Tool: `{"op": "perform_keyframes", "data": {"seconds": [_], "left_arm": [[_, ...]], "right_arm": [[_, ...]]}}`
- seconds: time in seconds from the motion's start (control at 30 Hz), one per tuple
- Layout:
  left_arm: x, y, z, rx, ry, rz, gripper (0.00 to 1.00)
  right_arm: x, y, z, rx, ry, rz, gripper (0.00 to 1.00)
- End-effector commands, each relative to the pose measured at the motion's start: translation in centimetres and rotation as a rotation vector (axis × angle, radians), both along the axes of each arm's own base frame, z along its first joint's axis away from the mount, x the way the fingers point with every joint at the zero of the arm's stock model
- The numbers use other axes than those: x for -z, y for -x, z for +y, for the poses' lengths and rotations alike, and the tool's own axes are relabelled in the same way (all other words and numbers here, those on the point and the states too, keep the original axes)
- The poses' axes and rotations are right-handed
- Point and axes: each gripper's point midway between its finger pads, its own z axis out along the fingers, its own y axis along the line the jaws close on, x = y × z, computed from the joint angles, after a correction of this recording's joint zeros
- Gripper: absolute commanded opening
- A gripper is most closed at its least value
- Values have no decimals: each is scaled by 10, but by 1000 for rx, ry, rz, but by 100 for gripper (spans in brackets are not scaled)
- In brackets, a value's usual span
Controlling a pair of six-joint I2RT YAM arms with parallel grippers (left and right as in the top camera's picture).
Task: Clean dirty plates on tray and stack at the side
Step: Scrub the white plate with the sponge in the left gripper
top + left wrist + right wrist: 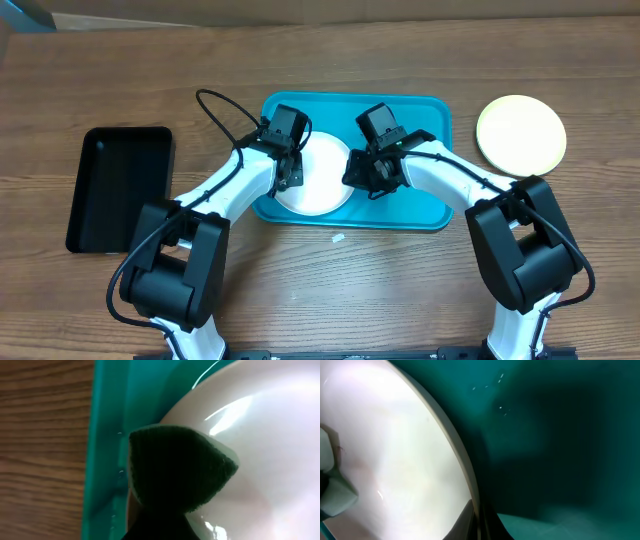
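A white plate (322,182) lies in the left half of the turquoise tray (420,205). My left gripper (290,170) is shut on a dark green sponge (175,470) and presses it on the plate's left rim (270,450), next to the tray wall (107,435). My right gripper (363,172) is shut on the plate's right rim (477,520); the plate (395,445) and the tray floor (555,435) fill that view. A pale yellow-green plate (520,132) lies on the table right of the tray. A reddish smear shows on the white plate. No third plate is in view.
A black rectangular tray (120,185) sits on the wooden table at the left. A small white scrap (338,238) lies on the table just in front of the turquoise tray. The tray's right half holds nothing.
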Motion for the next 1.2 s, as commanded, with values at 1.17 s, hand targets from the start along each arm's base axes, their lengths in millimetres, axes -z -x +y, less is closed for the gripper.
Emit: {"op": "perform_keyframes", "data": {"seconds": [1.17], "left_arm": [[63, 10, 12, 1, 4, 312, 4]], "right_arm": [[6, -2, -9, 15, 35, 3, 4]]}}
